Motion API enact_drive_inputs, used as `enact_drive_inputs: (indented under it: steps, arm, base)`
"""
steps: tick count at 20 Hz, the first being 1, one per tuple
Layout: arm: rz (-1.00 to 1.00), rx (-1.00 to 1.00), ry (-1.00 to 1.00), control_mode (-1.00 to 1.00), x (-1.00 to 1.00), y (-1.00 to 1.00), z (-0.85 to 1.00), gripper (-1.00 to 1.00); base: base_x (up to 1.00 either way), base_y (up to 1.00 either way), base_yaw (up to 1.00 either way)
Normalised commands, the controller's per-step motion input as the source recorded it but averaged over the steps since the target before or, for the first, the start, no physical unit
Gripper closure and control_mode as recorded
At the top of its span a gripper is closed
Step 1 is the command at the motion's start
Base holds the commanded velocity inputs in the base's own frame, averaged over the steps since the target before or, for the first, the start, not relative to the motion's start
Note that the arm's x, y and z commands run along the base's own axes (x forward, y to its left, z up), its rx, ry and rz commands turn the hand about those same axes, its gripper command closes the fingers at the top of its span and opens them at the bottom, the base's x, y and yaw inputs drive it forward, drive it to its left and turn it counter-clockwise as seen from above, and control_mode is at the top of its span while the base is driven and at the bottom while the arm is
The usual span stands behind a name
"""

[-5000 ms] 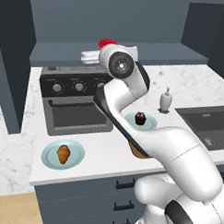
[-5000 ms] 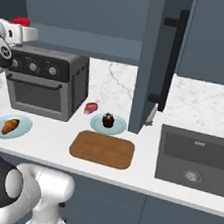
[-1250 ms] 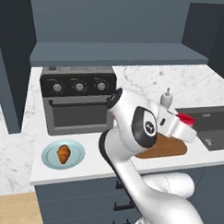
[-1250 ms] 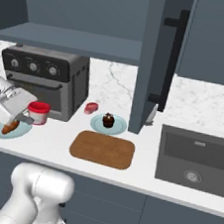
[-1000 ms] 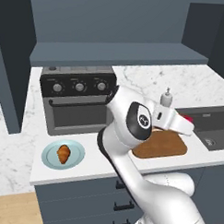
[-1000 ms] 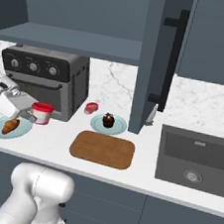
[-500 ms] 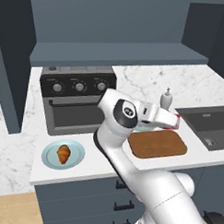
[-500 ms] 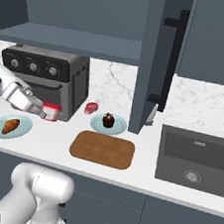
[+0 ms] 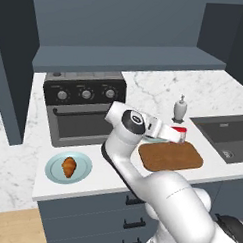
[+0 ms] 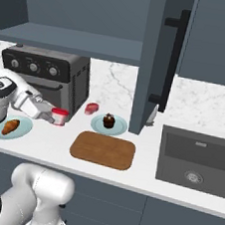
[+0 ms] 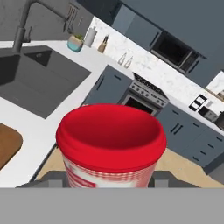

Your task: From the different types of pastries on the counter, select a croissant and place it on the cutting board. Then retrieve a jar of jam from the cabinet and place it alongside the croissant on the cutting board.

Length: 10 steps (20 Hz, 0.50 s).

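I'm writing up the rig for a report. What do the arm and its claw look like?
The arm is glossy white with bulky rounded segments and dark grey joint caps; one round cap bears a small pale mark. The claw sits on a white, boxy hand. No cables are visible.

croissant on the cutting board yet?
No, the croissant lies on a light blue plate left of the bare cutting board.
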Motion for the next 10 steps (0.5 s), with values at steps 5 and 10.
enact_drive_inputs:
  steps: [5,10]
  arm:
    - [-0.08,0.00,-0.12,-1.00,0.38,0.00,-0.34,1.00]
    - [-0.06,0.00,-0.31,-1.00,0.10,0.00,-0.18,1.00]
  base:
    - [0.00,0.00,0.00]
    - [0.00,0.00,0.00]
